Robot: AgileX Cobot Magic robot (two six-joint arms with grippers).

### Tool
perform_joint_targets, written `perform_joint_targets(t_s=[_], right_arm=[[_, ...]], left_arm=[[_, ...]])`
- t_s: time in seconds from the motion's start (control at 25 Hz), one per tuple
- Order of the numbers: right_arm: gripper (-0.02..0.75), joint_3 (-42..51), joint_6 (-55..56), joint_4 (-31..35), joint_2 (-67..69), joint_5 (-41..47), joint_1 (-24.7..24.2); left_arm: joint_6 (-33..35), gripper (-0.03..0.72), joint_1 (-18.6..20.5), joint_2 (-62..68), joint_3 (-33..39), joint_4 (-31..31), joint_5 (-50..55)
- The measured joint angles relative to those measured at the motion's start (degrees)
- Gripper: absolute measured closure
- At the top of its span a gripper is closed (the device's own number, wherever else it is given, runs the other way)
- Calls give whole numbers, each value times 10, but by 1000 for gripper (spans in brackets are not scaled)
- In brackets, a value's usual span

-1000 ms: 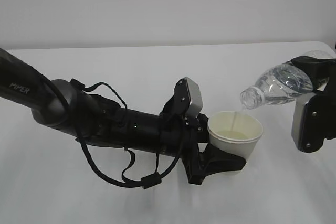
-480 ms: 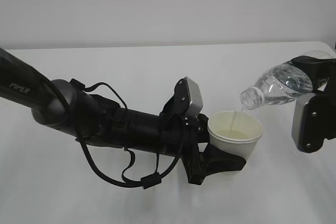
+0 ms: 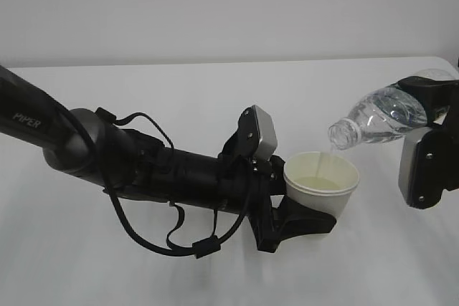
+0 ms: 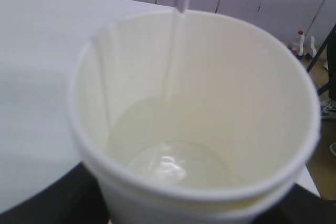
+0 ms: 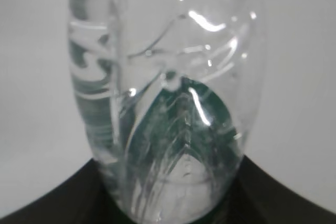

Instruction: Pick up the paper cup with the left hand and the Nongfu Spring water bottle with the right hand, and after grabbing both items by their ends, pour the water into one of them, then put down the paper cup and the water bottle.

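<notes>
Lettering in white, "PIPER", marks the left hand (image 3: 305,214), whose claw grasps the paper cup (image 3: 321,184) low on its wall, above the white table (image 3: 179,98). The right hand (image 3: 430,116) clasps the Nongfu Spring water bottle (image 3: 376,120), tilted mouth-down over the cup; its label cannot be read. A thin stream of water (image 4: 176,51) falls inside.

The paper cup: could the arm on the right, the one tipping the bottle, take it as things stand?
Probably not: the right gripper is closed on the water bottle, and the left gripper already holds the paper cup.
</notes>
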Motion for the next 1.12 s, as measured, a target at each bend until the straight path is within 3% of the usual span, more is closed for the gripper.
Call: perform_joint_targets(t_s=[1.12], right_arm=[[364,0,-3,0,0,0,0]], left_arm=[[0,242,0,2,0,0,0]])
